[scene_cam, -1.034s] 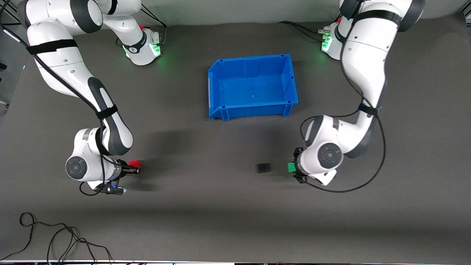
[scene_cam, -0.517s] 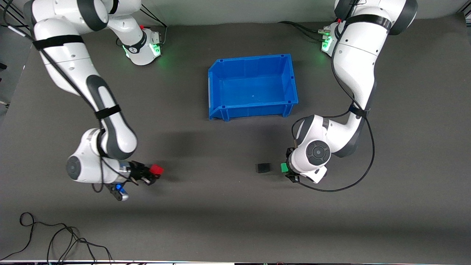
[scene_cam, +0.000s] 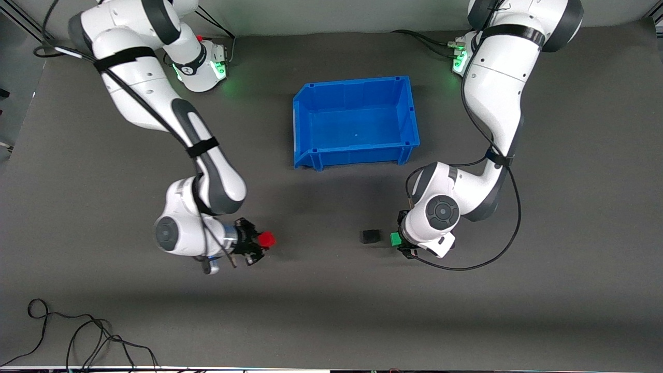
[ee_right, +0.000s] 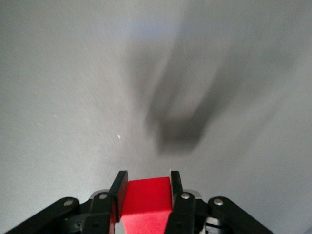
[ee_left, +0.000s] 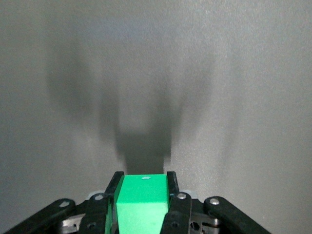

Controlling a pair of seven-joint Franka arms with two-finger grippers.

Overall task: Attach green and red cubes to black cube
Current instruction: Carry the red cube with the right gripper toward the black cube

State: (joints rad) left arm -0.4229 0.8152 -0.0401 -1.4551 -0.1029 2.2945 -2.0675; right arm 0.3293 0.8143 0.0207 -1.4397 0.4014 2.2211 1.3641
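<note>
The black cube (scene_cam: 370, 237) sits on the grey mat, nearer the front camera than the blue bin. My left gripper (scene_cam: 398, 240) is shut on the green cube (scene_cam: 395, 239) and holds it close beside the black cube, toward the left arm's end of the table, with a small gap between them. The green cube fills the jaws in the left wrist view (ee_left: 141, 200). My right gripper (scene_cam: 262, 240) is shut on the red cube (scene_cam: 267, 239) over the mat, well apart from the black cube toward the right arm's end. The red cube shows in the right wrist view (ee_right: 145, 197).
An empty blue bin (scene_cam: 302, 114) stands at the table's middle, farther from the front camera than the cubes. Loose black cables (scene_cam: 77, 336) lie near the front edge at the right arm's end.
My right gripper has carried the red cube a long way toward the black cube. My left gripper has moved the green cube closer to the black cube. The black cube has not moved.
</note>
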